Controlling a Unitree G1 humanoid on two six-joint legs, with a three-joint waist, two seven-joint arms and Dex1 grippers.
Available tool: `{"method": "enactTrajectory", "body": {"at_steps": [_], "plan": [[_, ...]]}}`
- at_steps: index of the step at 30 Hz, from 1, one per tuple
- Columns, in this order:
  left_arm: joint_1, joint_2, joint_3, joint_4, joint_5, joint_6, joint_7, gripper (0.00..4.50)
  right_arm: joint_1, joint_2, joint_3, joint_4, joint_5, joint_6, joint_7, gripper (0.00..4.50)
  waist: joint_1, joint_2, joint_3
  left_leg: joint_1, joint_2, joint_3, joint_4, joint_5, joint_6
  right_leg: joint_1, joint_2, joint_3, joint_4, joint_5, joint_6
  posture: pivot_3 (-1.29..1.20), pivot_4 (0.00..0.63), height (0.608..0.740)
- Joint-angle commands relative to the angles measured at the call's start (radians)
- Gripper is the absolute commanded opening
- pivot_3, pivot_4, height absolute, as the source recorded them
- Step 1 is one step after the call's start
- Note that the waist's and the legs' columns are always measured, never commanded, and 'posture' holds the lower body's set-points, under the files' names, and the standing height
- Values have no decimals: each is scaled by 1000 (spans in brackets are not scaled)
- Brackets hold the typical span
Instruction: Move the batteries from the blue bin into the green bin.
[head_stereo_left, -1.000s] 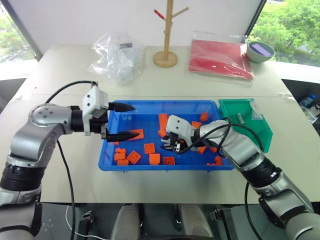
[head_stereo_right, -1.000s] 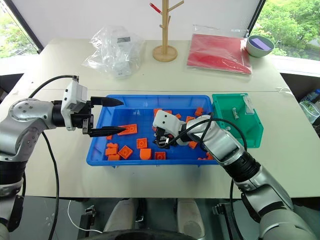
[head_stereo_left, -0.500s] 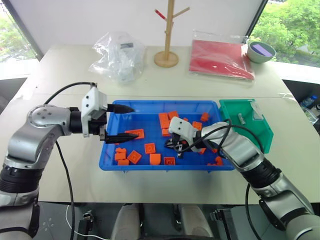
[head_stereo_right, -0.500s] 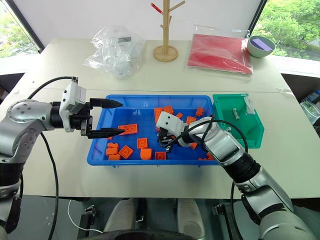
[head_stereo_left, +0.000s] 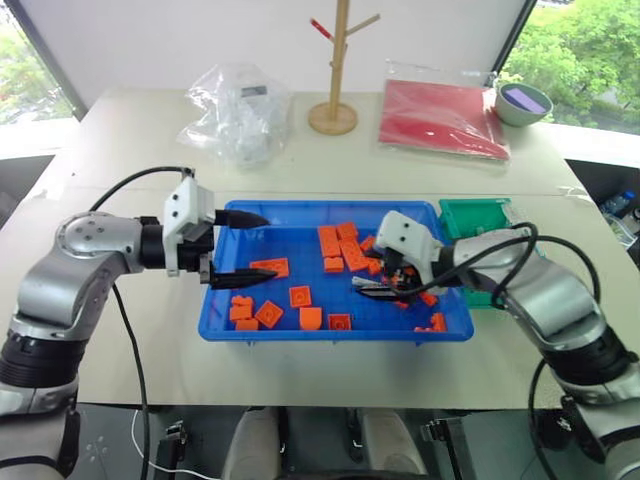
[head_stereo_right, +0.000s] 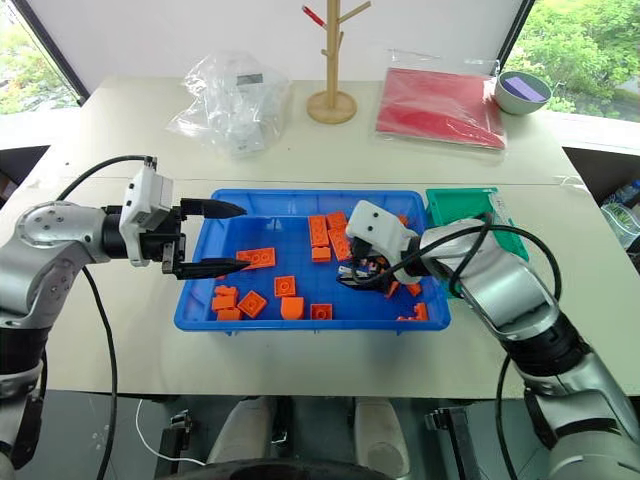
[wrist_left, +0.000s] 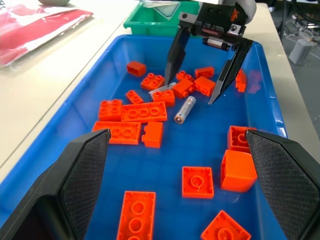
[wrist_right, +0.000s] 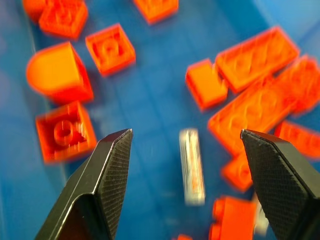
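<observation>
The blue bin (head_stereo_left: 330, 335) sits mid-table, strewn with orange bricks (head_stereo_left: 268, 314). One silver battery (wrist_left: 184, 110) lies flat on the bin floor near its right end, beside a cluster of bricks. My right gripper (wrist_left: 190, 92) hovers just above it, open, with the battery (wrist_right: 192, 172) lying free below the gap between the fingers. Over the bin's left end, my left gripper (head_stereo_left: 268, 243) is held open and level with nothing between its fingers. The green bin (head_stereo_left: 468, 212) touches the blue bin's right side, partly hidden behind my right arm.
At the back of the table stand a wooden peg stand (head_stereo_left: 332, 115), a crumpled plastic bag (head_stereo_left: 235, 110), a red folder (head_stereo_left: 440, 115) and a grey bowl (head_stereo_left: 520, 102). Bare tabletop lies in front of and left of the blue bin.
My right gripper has risen out of the bricks, shifted toward the green bin and gone from shut to wide open. The left gripper has stayed put.
</observation>
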Motion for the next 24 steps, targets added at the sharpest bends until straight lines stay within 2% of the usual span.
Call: {"method": "enactTrajectory", "body": {"at_steps": [1, 9, 17, 21, 24], "plan": [[-23, -9, -1, -11, 2, -17, -1, 4500, 1, 2, 23, 22, -20, -57, -13, 3673, -4, 0, 0, 0, 0, 0, 0, 0, 0, 0, 0, 0, 0, 0, 0, 0, 150, 736], [-50, -19, -5, 6, 14, -19, -7, 4500, -6, 32, 54, 52, -33, -90, -27, 3673, 0, 0, 0, 0, 0, 0, 0, 0, 0, 0, 0, 0, 0, 0, 0, 0, 150, 736], [-54, -20, 3, 6, 16, -13, -1, 4500, 14, 67, 128, 212, -95, -198, -26, 3673, 0, 0, 0, 0, 0, 0, 0, 0, 0, 0, 0, 0, 0, 0, 0, 0, 150, 736], [-55, -24, 7, 4, 11, -11, 0, 4500, 9, 76, 132, 244, -117, -231, -20, 1771, 0, 0, 0, 0, 0, 0, 0, 0, 0, 0, 1, 0, 0, 0, 0, 0, 150, 736], [-42, -63, 27, 3, 6, -35, 36, 4500, -7, 78, 91, 212, -84, -192, -10, 268, 1, 0, 0, 0, 0, 0, 0, 0, 0, 1, 0, 0, 0, 0, 0, 0, 150, 736]]}}
